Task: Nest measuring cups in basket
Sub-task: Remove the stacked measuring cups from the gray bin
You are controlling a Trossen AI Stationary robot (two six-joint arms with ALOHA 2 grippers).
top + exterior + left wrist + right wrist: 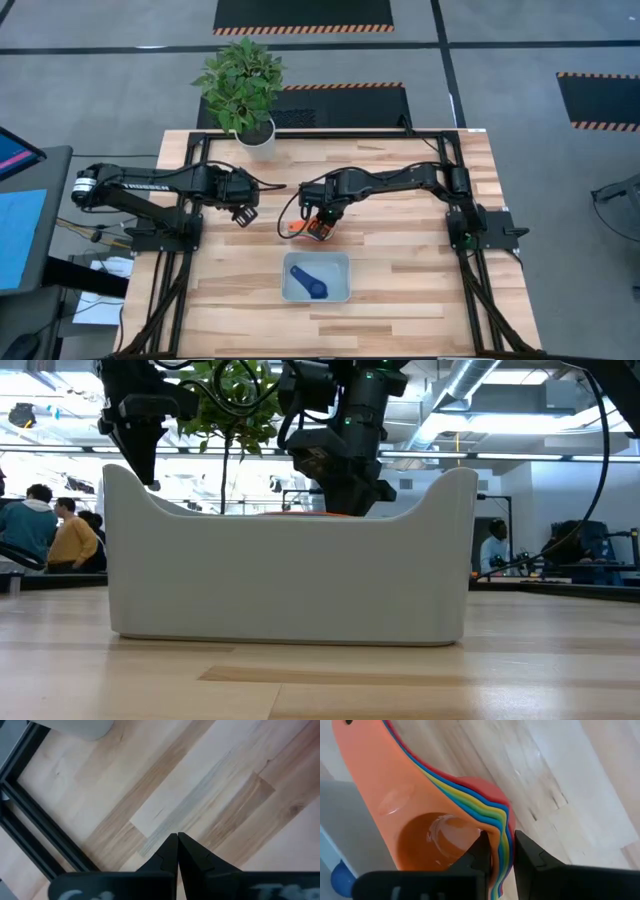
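The right end effector (499,851) is nearly closed, its two fingers pinching the rims of a nested stack of measuring cups (445,815): one finger sits inside the orange top cup and the other outside, with yellow, green, blue and red edges layered between them. In the high view this right end effector (318,226) hangs above the middle of the desk (400,290), just short of the basket (338,262), so the stack (300,227) is off the wood but not yet over the bin. One dark blue cup (309,281) already lies in the basket, handle slanting toward a corner. The main risk, as I judge it, is the grip itself: the fingers clamp only a thin band of layered rims, so the cups could slide apart or the whole stack could pivot and drop out before it clears the basket wall. A second risk is the landing: the stack may come down tilted on the dark blue cup's handle rather than seating in its bowl. The low view shows the near basket wall (290,575) hiding the contents, so seating cannot be checked from there. The left end effector (177,851) waits with fingers pressed together, empty, over bare desk at the left (243,212). A potted plant (242,85) stands at the far edge.
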